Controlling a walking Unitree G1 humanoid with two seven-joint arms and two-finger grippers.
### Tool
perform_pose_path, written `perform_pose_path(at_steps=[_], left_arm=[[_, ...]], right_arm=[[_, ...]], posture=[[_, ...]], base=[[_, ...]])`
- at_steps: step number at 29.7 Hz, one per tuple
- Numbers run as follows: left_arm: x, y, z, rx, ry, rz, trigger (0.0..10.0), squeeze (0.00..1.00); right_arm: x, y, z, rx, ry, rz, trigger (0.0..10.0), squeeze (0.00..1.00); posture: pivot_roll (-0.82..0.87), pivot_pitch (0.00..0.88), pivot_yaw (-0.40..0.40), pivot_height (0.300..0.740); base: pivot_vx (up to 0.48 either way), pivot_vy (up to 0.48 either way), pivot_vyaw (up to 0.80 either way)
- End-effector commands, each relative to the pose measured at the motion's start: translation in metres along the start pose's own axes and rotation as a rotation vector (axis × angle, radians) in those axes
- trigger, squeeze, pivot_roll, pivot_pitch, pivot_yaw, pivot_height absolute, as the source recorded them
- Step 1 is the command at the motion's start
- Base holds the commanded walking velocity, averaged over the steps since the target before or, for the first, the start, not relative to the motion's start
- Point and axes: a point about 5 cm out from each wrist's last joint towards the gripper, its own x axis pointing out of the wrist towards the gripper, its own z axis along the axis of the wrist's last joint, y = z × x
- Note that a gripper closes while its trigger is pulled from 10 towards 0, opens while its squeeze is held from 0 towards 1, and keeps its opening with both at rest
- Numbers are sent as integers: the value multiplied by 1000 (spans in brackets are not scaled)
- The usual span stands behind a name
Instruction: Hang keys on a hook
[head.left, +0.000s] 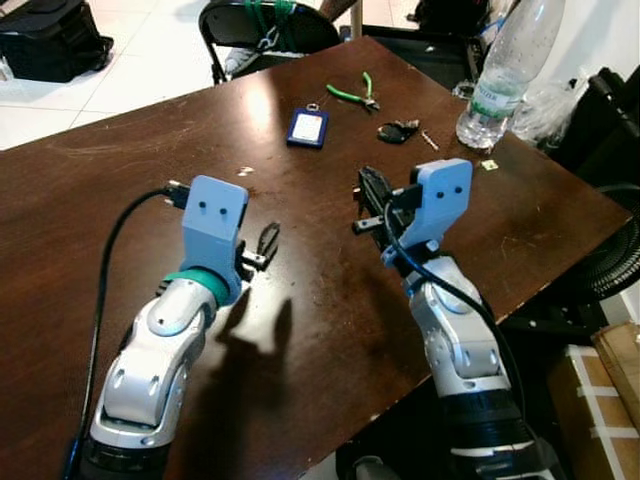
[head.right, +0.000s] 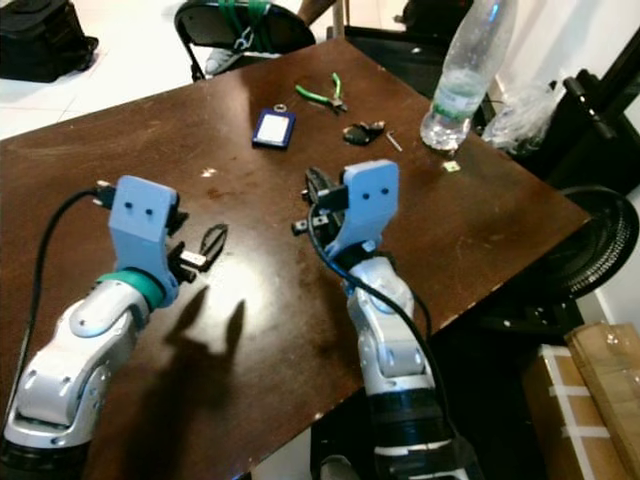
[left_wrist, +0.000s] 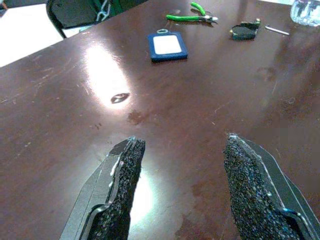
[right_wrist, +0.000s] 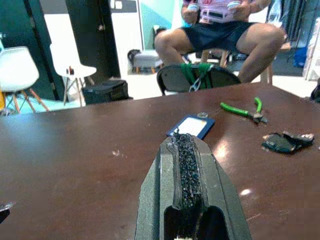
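you are at the approach step: the keys (head.left: 398, 131) lie on the desk (head.left: 120, 170) well ahead of both sets of fingers, untouched, next to the water bottle (head.left: 505, 70). no hook can be made out in any view, so locate one before you commit to a carry.

the right gripper (head.left: 372, 203) hovers above the desk with its fingers pressed together and holding nothing – spread them before you descend. the left gripper (head.left: 266, 243) has its fingers (left_wrist: 122, 172) spread, also empty. use the right arm; the keys sit ahead of it and slightly to its outer side. come down over the dark fob, straddle it, then close.

avoid the green pliers (head.left: 352, 95) just beyond the keys and the blue card holder (head.left: 307, 127) ahead, between the two arms.

the right wrist view adds a person seated behind a black chair (right_wrist: 197, 77) past the far desk edge – the head views cut that off. the head views alone give the bottle and both arms together.
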Motion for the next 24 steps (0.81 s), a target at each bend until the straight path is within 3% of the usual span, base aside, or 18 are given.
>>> perform_pose_path(at_steps=[1,13,24], left_arm=[[-3,3,-1,7,-5,19,10000,0],[-1,7,0,5,-12,55,10000,0],[-3,7,-4,4,-11,69,10000,0]], right_arm=[[-4,1,-2,4,15,-10,10000,0],[-3,6,-3,11,23,-8,10000,0],[-5,17,-6,-13,51,5,10000,0]], posture=[[-52,112,86,740],[-51,109,86,740],[-49,103,82,740]], base=[[0,0,0],[0,0,0],[-339,0,0]])
